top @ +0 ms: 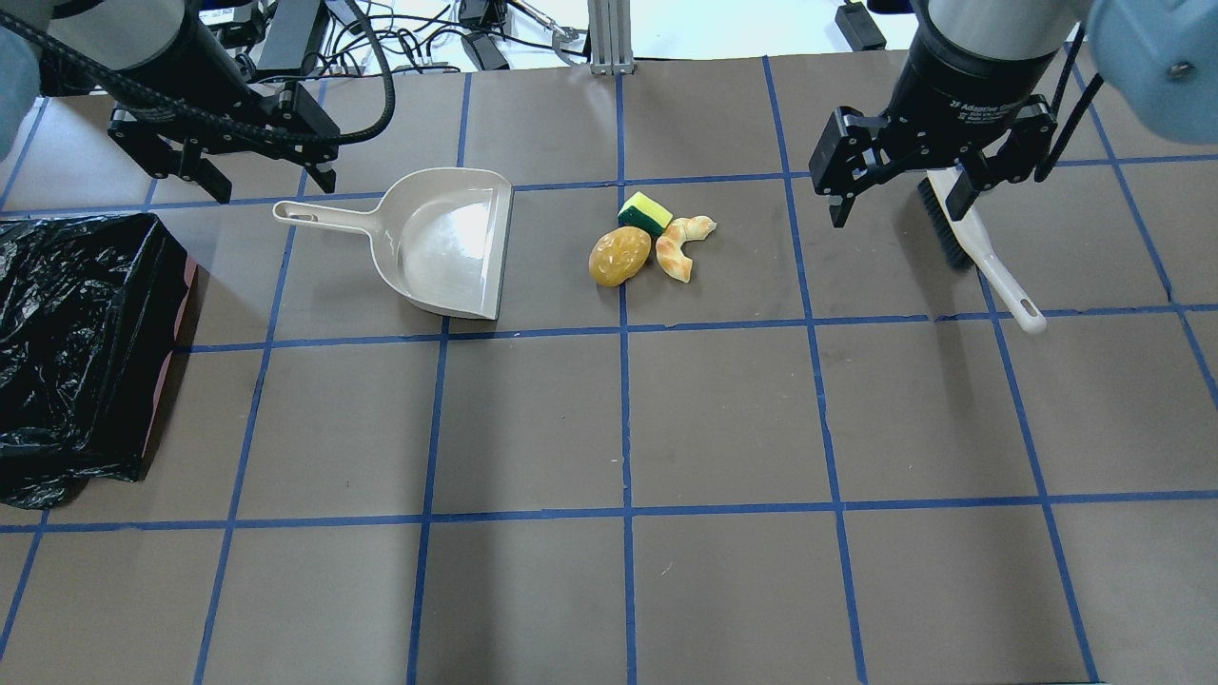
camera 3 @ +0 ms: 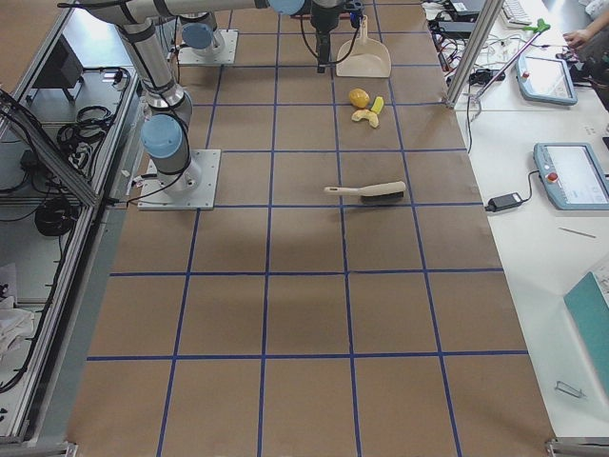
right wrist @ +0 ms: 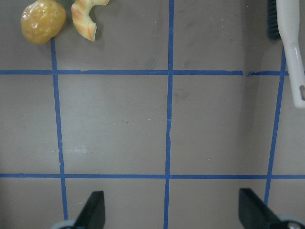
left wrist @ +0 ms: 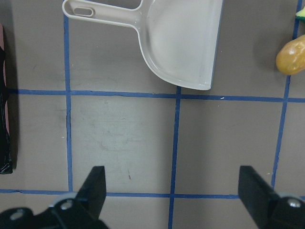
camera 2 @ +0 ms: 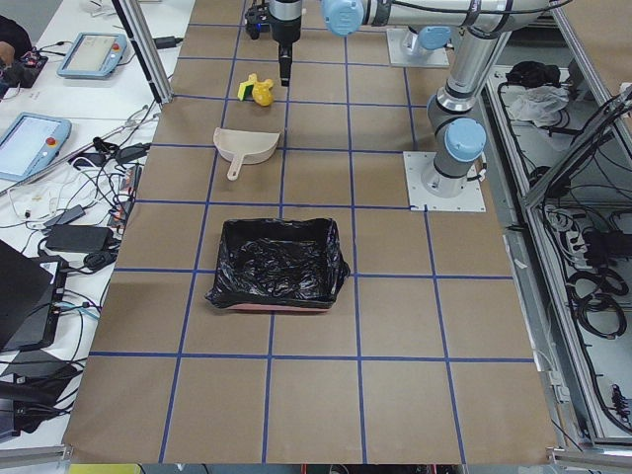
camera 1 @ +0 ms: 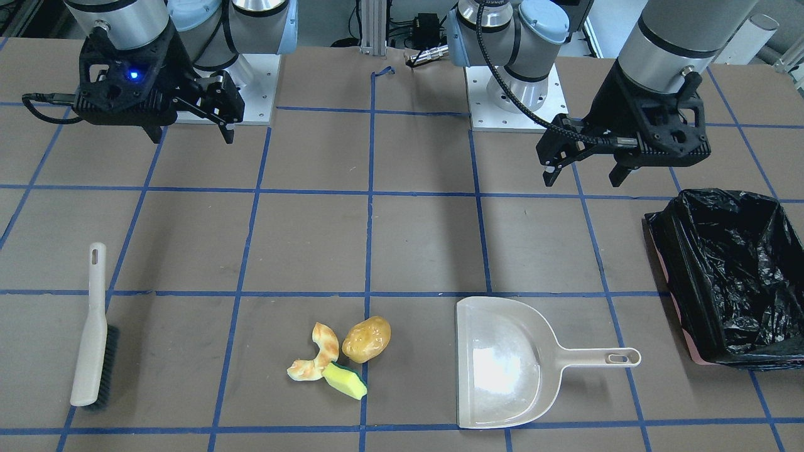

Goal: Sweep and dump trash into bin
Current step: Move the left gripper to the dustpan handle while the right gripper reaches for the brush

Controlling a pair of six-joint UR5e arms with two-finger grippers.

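Note:
The trash lies in a tight group on the table: a glossy potato (camera 1: 366, 339) (top: 619, 256), a curled peel (camera 1: 317, 359) (top: 680, 249) and a yellow sponge wedge (camera 1: 345, 380) (top: 644, 212). The bin (camera 1: 691, 282) (top: 86, 323), lined with a black bag, stands at the table's end on my left. My left gripper (camera 1: 581, 174) (top: 269, 185) is open and empty, raised above the table between the bin and the dustpan handle. My right gripper (camera 1: 191, 135) (top: 897, 207) is open and empty, raised near the brush.
A beige dustpan (camera 1: 502, 364) (top: 447, 243) lies flat, its mouth facing the trash and its handle toward the bin. A beige hand brush (camera 1: 94, 333) (top: 990, 262) lies to the right of the trash. Blue tape lines grid the brown table.

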